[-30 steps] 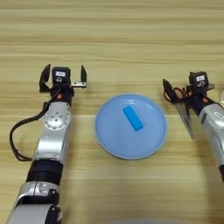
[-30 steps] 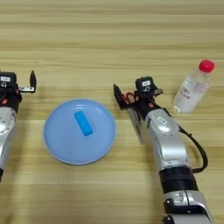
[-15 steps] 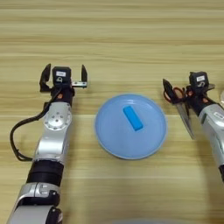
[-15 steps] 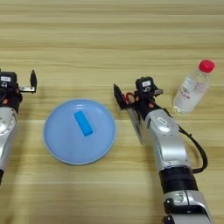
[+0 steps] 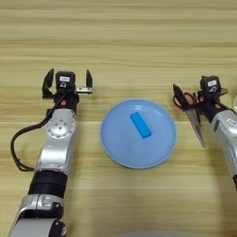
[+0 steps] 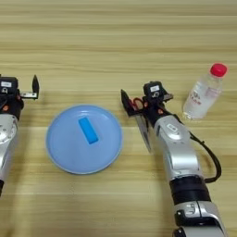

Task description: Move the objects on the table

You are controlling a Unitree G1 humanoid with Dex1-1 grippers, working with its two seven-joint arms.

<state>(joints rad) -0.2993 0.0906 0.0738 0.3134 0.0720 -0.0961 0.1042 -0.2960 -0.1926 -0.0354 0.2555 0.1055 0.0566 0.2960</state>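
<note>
Step in hand, as I read it: the scissors [image 6: 141,121] are next. My right gripper [image 6: 139,99] hovers a little above the table [image 5: 120,41], right over the red handles, blades pointing back toward me alongside the forearm. One black finger stands clear on the plate side of the handles; the other is hidden behind the camera block, but the gripper is spread open, not clamped on the handles. I judge it's idle, not yet grasping, not carrying.

Left gripper [image 5: 67,83] is parked off the far-left side of the plate [image 5: 111,148], fingers spread wide, nothing between them. Idle.

Where things are:
- blue block [image 5: 140,125]: lying flat on the plate, near its middle, skewed diagonally. Looks already placed.
- scissors: on bare wood just beside the plate's right rim, apart from it.
- bottle [image 6: 204,92]: upright on the table, right of my right wrist, near but not touching. Untouched.

Next move calls for a confirmed pinch on the handles, then a clean lift. The blades are long and will likely swing, and the bottle is close enough to get knocked if I sweep right.

Count: 1 plate, 1 block, 1 scissors, 1 bottle, 2 grippers.
</note>
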